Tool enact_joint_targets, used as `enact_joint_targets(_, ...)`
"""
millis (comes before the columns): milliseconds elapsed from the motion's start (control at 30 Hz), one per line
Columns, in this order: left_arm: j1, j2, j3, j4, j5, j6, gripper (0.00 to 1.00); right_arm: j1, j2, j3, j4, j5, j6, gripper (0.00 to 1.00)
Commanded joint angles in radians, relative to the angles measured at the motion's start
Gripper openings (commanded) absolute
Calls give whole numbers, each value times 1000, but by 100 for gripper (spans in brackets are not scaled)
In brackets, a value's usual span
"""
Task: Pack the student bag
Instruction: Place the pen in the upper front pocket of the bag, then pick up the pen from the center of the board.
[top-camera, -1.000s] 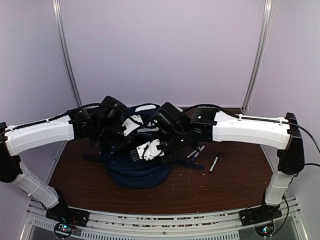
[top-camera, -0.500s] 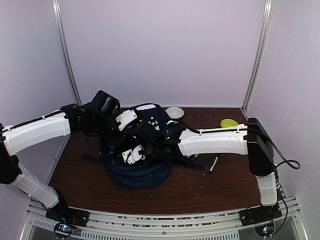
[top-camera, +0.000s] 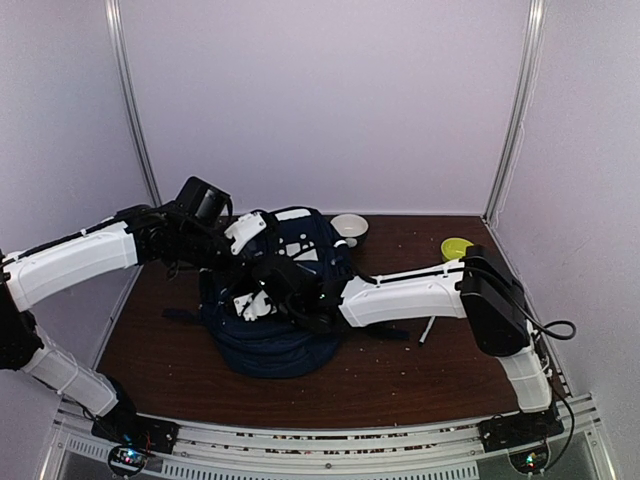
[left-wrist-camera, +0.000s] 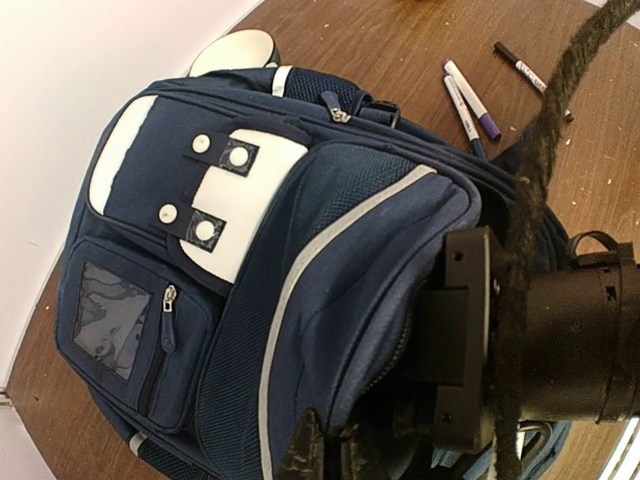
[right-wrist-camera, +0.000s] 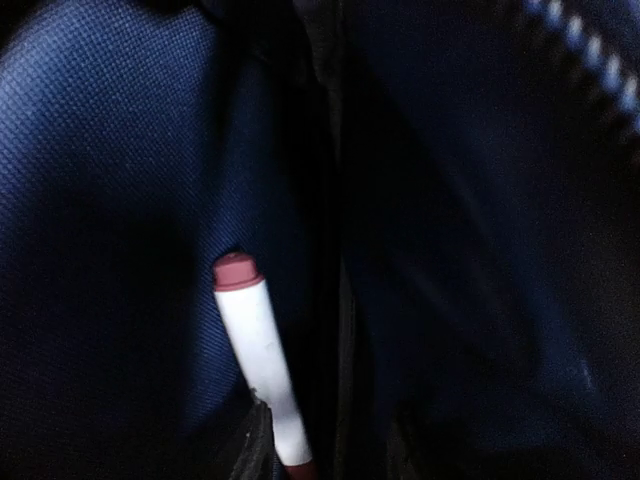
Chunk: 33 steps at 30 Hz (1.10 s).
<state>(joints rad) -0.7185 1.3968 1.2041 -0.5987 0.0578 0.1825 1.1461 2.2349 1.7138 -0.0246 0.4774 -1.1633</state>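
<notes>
Large navy-blue fabric backpack (top-camera: 285, 345) looks soft, floppy (mouth sags): take its rim near 10 o'clock, where left gripper (left-wrist-camera: 322, 455) is clamped on it; right gripper (right-wrist-camera: 320, 465) inside, grip can't tell.

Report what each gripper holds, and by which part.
Left gripper: shut on the student bag, pinching the rim of its opening. Right gripper: inside the bag, a white marker lying beside one finger; whether gripped cannot be told.

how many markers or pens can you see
4: one red-capped marker inside the student bag, two markers side by side on the table beside it, one dark pen just beyond them. More may be hidden in the bag.
</notes>
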Motion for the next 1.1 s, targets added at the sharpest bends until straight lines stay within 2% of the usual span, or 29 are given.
enact_joint_targets(0,8,-65,1,113,61,-21,0,-8,-58,-56,-24,-8,43,40)
enact_joint_targets(200,34,-47,-18,125,41,-39,0,39,-239,-160,-168,-63,102,40)
enact_joint_targets(267,34,-40,-25,126,38,-44,0,52,-295,-177,-282,-126,139,41)
enact_joint_targets(433,34,-19,-29,125,43,-50,0,59,-443,-227,-627,-438,240,41)
enact_joint_targets(633,34,-2,-30,124,55,-51,0,43,-571,-369,-768,-565,285,38)
enact_joint_targets(767,34,4,-34,123,69,-53,0,-39,-660,-473,-846,-609,264,30)
enact_joint_targets(867,34,4,-38,126,81,-54,0,-151,-688,-485,-1005,-653,162,28)
enact_joint_targets(967,34,-1,-37,124,77,-48,0,-264,-690,-497,-1089,-590,49,26)
enact_joint_targets(1067,34,-15,-40,125,79,-44,0,-353,-702,-527,-1073,-510,-47,24)
